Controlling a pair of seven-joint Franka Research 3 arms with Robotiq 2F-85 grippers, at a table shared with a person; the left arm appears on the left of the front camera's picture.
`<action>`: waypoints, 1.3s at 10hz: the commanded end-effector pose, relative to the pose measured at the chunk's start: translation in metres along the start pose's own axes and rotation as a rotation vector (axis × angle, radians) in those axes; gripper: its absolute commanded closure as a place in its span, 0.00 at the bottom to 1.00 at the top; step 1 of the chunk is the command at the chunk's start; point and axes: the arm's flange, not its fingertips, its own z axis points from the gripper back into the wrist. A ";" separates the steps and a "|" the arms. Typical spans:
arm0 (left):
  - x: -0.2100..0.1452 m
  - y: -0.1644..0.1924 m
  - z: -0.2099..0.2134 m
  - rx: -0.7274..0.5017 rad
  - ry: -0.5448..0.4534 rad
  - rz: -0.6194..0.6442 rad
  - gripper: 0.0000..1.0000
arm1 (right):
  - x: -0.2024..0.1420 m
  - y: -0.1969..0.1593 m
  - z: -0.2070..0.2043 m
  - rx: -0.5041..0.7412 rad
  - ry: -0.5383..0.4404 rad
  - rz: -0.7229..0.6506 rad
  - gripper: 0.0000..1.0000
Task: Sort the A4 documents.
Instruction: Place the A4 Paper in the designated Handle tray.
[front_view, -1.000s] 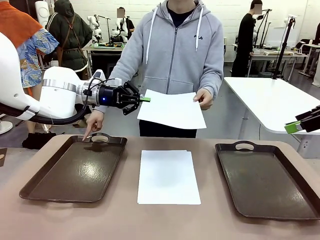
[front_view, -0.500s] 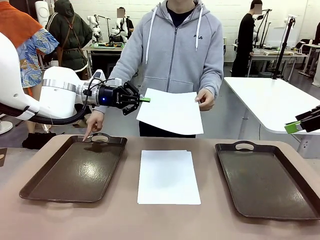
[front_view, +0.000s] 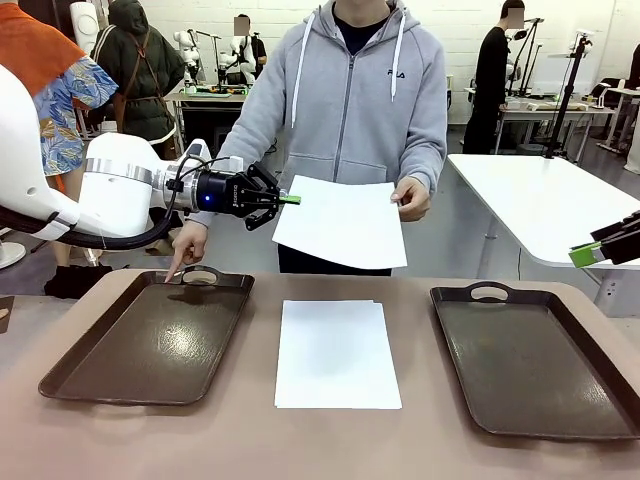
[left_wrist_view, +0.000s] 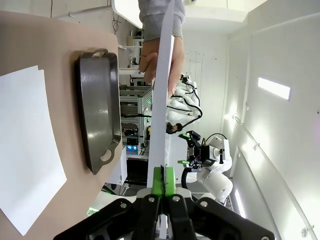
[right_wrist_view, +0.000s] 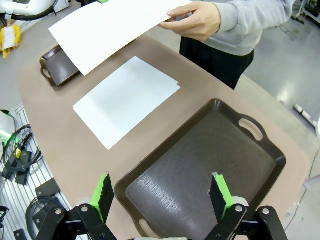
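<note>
While my left end effector (front_view: 290, 199) pinches one edge of the sheet (front_view: 345, 222) in mid-air, a person's hand (front_view: 411, 197) at the opposite edge and my right end effector (right_wrist_view: 162, 192) gaping, I judge we're mid-handover; next it needs carrying to the left tray (front_view: 150, 345) they're pointing at.

The front camera sits well above the near edge of the desk (front_view: 430, 450), facing straight across it to the person (front_view: 350, 100) at the far side and taking in its whole width. The left wrist camera rides just behind the left claw (left_wrist_view: 163, 181), rolled a quarter turn: the desk stands up the left of the frame, and the lens looks closely along the held A4 sheet (left_wrist_view: 162, 100), seen edge-on. The right wrist camera hangs high behind the right claw (right_wrist_view: 162, 192), tilted steeply down on the right tray (right_wrist_view: 200, 165). All three views share that tray, that sheet and the A4 stack (right_wrist_view: 125, 100).
</note>
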 end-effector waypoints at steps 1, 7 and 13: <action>0.001 0.000 0.000 -0.003 -0.010 0.001 1.00 | -0.001 -0.001 -0.002 0.011 -0.005 -0.003 0.00; 0.001 0.000 0.000 -0.003 -0.010 0.001 1.00 | -0.001 -0.001 -0.002 0.011 -0.005 -0.003 0.00; -0.036 -0.003 0.030 0.091 0.003 -0.049 0.99 | -0.001 -0.001 -0.002 0.011 -0.005 -0.003 0.00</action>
